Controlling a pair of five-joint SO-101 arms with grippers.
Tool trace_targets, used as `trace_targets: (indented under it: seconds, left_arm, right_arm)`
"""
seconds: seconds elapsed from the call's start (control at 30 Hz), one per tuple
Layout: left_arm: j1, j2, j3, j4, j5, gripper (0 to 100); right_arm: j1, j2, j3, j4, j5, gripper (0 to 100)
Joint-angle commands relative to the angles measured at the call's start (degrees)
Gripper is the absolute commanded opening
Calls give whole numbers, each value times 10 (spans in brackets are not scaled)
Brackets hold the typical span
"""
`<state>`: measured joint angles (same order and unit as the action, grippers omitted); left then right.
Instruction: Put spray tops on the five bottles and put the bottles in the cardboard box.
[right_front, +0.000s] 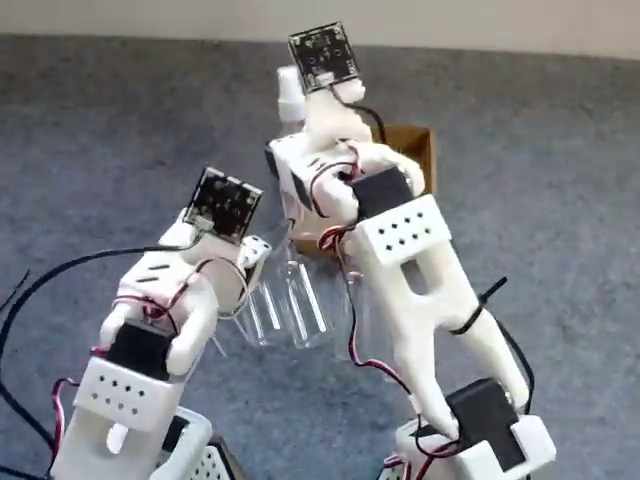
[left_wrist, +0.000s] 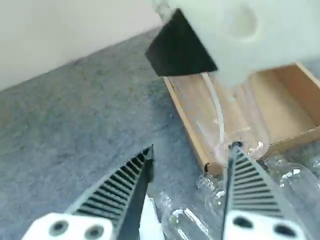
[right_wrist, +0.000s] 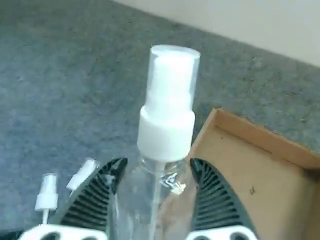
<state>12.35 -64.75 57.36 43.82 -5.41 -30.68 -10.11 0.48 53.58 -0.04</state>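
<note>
The right gripper (right_wrist: 157, 167) is clamped on a clear bottle (right_wrist: 145, 200) wearing its spray top (right_wrist: 167, 115), by the cardboard box (right_wrist: 260, 170); the bottle's base is cut off. The left gripper (left_wrist: 192, 147) hangs with fingers apart above lying bottles (left_wrist: 285, 175), which are partly hidden.

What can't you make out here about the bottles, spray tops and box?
1. Bottle count: high view, the left arm and right arm cover part of the clear bottles; the left wrist view's edge crops them.
2. Cardboard box contents: high view, the right arm covers most.
3. Loose spray tops count: right wrist view, the right end effector and its held bottle hide ground nearby.
</note>
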Motion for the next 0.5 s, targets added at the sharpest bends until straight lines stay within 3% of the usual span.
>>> trace_targets:
  seconds: [0.0,0.47]
  left_arm:
    - [-5,-15,19,-36,4,224]
    - [-23,1,37,-55,2,224]
  right_arm:
    - [-22,-9,-41,27,-4,3]
    - [-25,-66,-36,59,-23,3]
